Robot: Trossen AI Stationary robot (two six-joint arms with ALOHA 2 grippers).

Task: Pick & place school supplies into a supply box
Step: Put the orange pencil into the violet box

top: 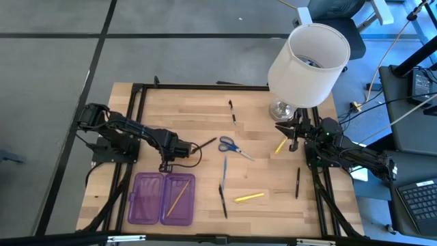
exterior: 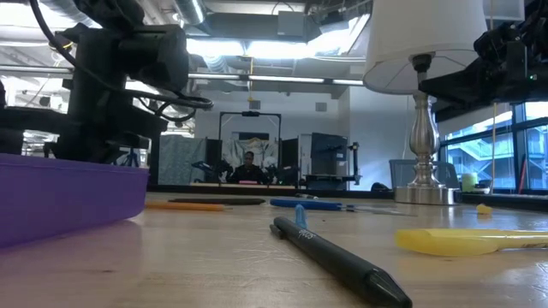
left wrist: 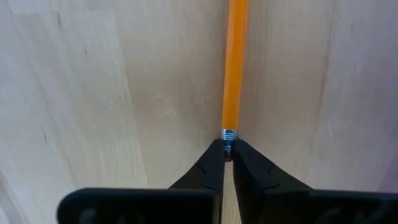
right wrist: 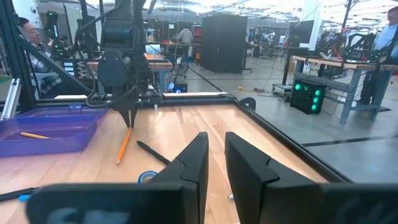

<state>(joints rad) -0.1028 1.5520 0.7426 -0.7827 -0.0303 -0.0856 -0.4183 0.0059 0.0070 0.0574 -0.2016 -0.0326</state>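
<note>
My left gripper [top: 179,147] points straight down at the left-middle of the table and is shut on an orange pencil [left wrist: 235,62], also seen in the right wrist view [right wrist: 123,146]. The purple supply box [top: 162,198] lies open near the front left edge, and a wood-coloured pencil [top: 179,197] lies in its right half. Blue-handled scissors [top: 229,145], a blue pen [top: 224,167], a black pen [top: 223,200] and a yellow marker [top: 249,197] lie mid-table. My right gripper [right wrist: 216,140] waits level at the right edge [top: 292,130], its fingers a narrow gap apart with nothing between them. My left gripper pinches the orange pencil's eraser end, at the metal ferrule [left wrist: 228,138], between its two fingertips [left wrist: 211,163]. The fingers come from above, pointing down. The pencil's shaft runs away from the fingers and lies on the tabletop, toward the table's right side.
A white-shaded lamp [top: 307,65] stands at the far right. Black pens [top: 205,143] lie beside the left gripper, at the far middle [top: 233,111] and at the right [top: 298,183]. A yellow pen [top: 280,145] lies by the right gripper. A black frame [top: 205,87] rims the table.
</note>
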